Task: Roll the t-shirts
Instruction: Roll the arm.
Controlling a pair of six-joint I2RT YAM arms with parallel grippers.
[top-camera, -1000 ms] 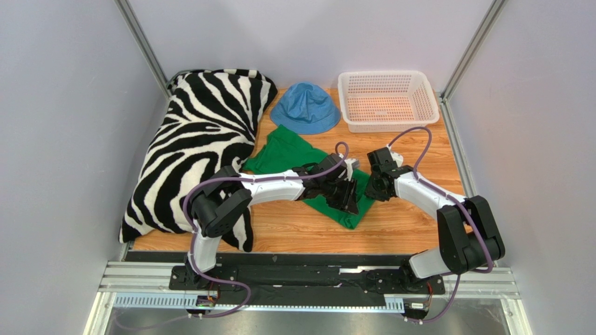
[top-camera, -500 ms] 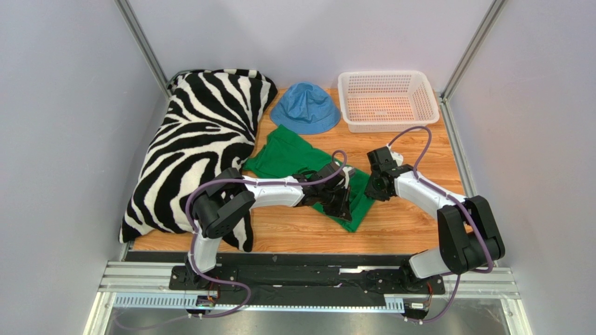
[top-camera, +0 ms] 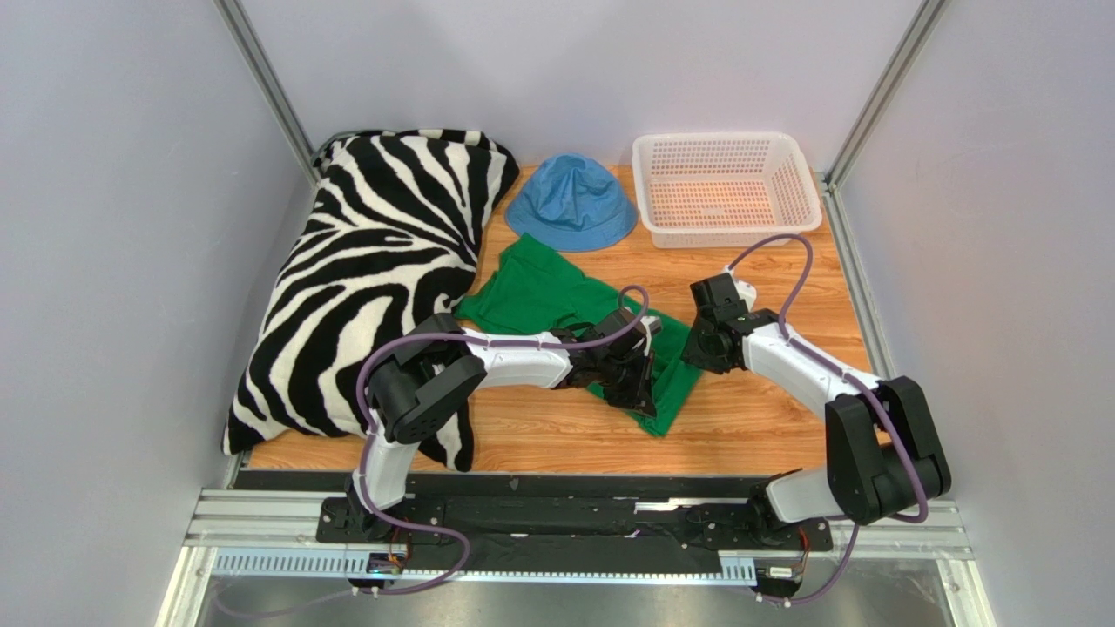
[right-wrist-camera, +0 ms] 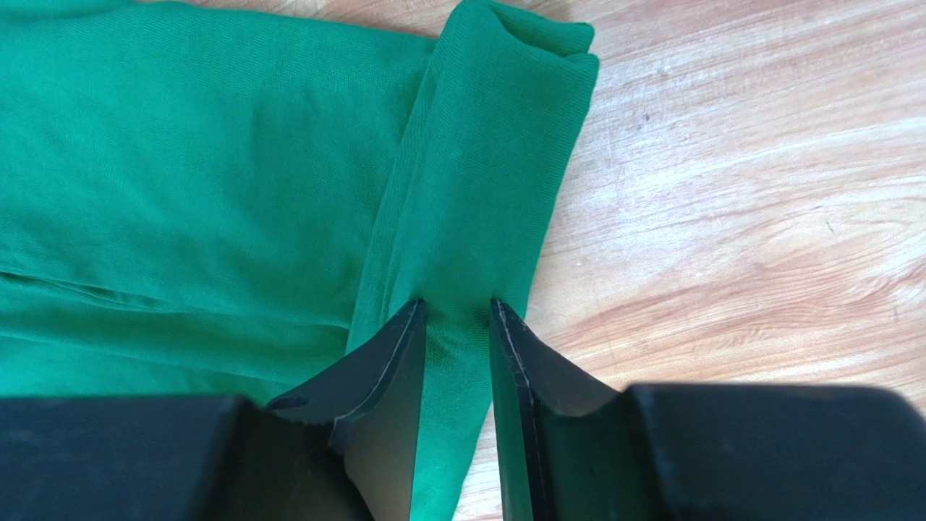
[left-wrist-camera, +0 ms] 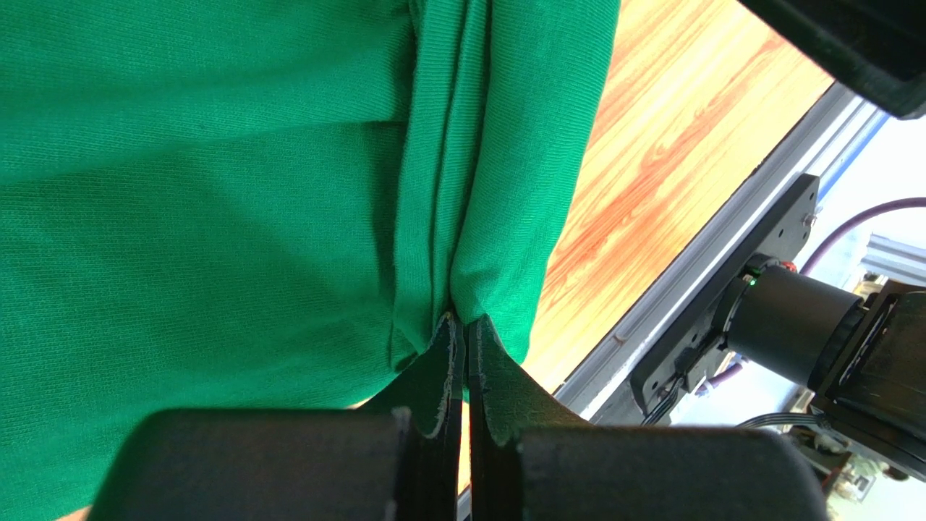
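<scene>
The green t-shirt (top-camera: pixel 530 294) lies crumpled on the wooden table between the pillow and the two arms. My left gripper (top-camera: pixel 637 382) is at its near right part. In the left wrist view, that gripper (left-wrist-camera: pixel 467 320) is shut, with a vertical fold of the t-shirt (left-wrist-camera: pixel 217 163) pinched at its tips. My right gripper (top-camera: pixel 692 353) is at the shirt's right edge. In the right wrist view, its jaws (right-wrist-camera: pixel 457 309) stand a little apart around a doubled-over edge of the t-shirt (right-wrist-camera: pixel 478 163), and the cloth fills the gap between them.
A zebra-striped pillow (top-camera: pixel 367 261) lies along the left side. A blue bucket hat (top-camera: pixel 571 203) sits behind the shirt. A white mesh basket (top-camera: pixel 654 196) stands at the back right. Bare wood (top-camera: pixel 772 418) shows at the near right, and a metal rail (top-camera: pixel 576 503) runs along the front edge.
The left gripper has shut on a fold of the shirt and shifted down and slightly nearer. The right gripper's jaws have eased a little wider around the shirt's edge.
</scene>
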